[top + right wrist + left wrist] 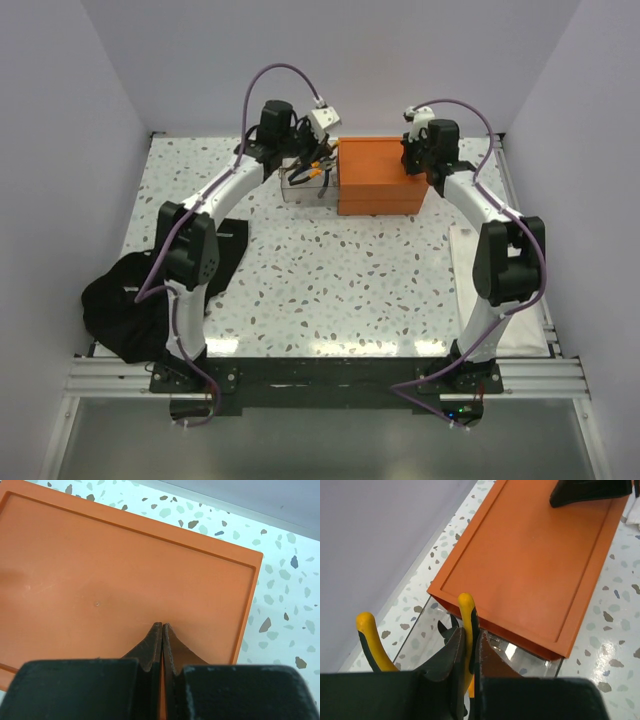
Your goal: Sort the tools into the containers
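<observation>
Left pincer (470, 641) clamped on orange-and-black pliers (466, 607), handles projecting past fingertips. Clear box (530, 662) directly beneath, far edge of worktop (350, 280). Orange box (530, 560) just beside, lid shut. Right pincer (162, 630) together, empty, over lid. Judgement: straight drop suffices.

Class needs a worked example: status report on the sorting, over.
Left gripper shut on yellow-handled pliers, over clear box. Right gripper shut, empty, at closed orange box lid. No obstruction seen.
</observation>
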Available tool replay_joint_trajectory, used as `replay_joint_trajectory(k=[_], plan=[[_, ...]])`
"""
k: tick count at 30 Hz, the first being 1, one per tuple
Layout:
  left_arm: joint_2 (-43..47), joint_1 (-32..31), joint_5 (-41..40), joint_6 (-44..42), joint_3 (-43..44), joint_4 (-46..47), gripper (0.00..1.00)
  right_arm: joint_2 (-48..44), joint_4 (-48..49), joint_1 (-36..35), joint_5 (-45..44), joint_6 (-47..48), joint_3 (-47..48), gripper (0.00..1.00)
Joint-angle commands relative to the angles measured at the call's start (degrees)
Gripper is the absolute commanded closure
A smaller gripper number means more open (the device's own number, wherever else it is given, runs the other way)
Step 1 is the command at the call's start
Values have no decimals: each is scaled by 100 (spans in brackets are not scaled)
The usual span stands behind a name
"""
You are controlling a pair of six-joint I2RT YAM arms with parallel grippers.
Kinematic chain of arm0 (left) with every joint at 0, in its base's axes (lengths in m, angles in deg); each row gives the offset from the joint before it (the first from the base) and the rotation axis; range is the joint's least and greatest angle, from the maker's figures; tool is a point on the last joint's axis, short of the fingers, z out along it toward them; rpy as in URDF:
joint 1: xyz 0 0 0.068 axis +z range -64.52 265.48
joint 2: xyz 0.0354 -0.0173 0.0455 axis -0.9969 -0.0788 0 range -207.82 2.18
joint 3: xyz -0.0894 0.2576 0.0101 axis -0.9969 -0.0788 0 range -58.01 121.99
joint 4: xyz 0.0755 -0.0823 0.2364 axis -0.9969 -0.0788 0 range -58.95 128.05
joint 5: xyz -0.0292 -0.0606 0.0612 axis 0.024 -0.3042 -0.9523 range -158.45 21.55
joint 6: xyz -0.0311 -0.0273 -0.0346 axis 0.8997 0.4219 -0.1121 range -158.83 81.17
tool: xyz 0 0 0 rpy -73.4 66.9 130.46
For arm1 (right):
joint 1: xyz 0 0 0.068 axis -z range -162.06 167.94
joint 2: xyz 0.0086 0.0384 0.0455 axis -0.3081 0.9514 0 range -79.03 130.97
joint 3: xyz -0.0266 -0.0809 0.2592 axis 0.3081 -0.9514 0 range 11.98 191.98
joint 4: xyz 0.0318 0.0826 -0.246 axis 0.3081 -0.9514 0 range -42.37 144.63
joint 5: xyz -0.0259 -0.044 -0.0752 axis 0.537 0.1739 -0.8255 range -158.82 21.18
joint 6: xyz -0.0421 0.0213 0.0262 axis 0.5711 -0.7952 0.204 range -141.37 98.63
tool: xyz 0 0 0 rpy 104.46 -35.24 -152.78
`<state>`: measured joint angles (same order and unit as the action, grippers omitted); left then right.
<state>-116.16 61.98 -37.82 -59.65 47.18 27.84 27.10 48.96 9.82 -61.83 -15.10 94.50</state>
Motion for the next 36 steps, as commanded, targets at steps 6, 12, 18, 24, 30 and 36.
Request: replay_joint_trajectory(k=[6,12,18,24,30,36], plan=[[-110,92,92,684,196,793,100,576,-1243,56,-259,121,-219,100],[-188,74,233,702,151,346,98,637,-1278,47,-233,103,-184,100],[-312,83,83,816,239,301,84,760,-1287,56,-233,68,9,100],[3,83,-847,1387,283,371,45,875,-1331,56,-241,77,150,100],[970,197,-2367,1704,-138,793,37,919,-1305,47,-250,77,177,100],[1156,1242,-1983,2038,-683,609,100,954,-1287,56,-242,95,185,100]])
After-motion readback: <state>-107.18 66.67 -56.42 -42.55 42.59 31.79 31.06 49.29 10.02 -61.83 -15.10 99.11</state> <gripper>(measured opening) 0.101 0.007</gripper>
